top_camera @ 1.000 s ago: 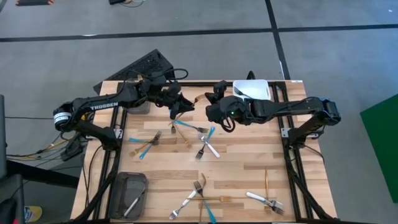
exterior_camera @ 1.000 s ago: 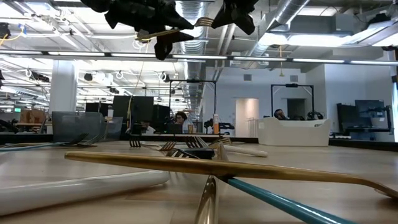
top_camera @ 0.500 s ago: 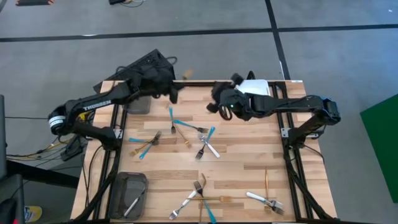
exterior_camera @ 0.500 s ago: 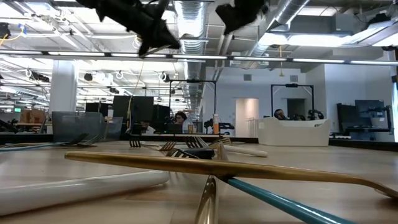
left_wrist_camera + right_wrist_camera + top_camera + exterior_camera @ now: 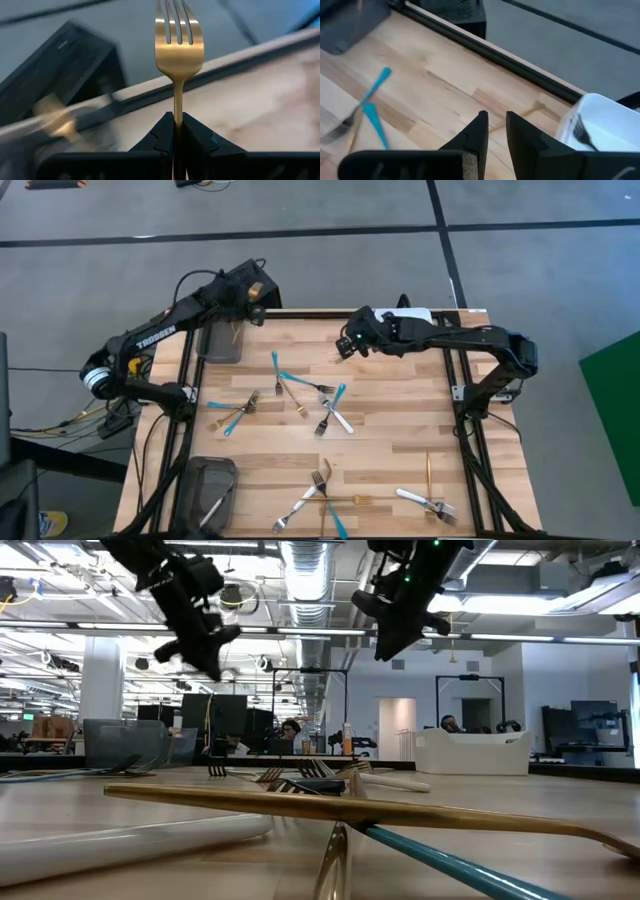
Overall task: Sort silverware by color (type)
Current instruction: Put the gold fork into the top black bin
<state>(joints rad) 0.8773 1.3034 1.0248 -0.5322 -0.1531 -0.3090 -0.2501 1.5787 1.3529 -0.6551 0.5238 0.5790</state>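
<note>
My left gripper point(image 5: 256, 292) point(image 5: 177, 120) is raised above the table's far-left corner, beside the far dark tray point(image 5: 218, 343), and is shut on a gold fork point(image 5: 179, 40). A gold piece point(image 5: 235, 332) lies in that tray. My right gripper point(image 5: 344, 346) point(image 5: 497, 122) hovers over the far middle of the table, left of the white bin point(image 5: 412, 320), open by a narrow gap and touching nothing. Blue-handled forks point(image 5: 283, 376), a silver fork point(image 5: 338, 420) and a gold fork point(image 5: 300, 406) lie flat mid-table. My left gripper pinches the gold fork's handle point(image 5: 178, 107) between its two fingers, just below the neck. The fork sticks straight out past the fingertips, tines point(image 5: 179, 20) pointing away from the gripper. It is lifted clear of the table. The rest of the handle is hidden between the fingers.
A near cluster of forks point(image 5: 320, 490) lies at the table's near middle, with a gold fork point(image 5: 428, 468) and silver pieces point(image 5: 425, 503) near right. A second dark tray point(image 5: 195, 480) at the near-left corner holds a silver utensil point(image 5: 211, 511). The white bin holds a fork point(image 5: 580, 132).
The two grippers stood together over the far middle of the table with the gold fork between them and have drawn apart. My left gripper has swung toward the far-left corner, carrying the fork. My right gripper has pulled back a little toward the far edge.
</note>
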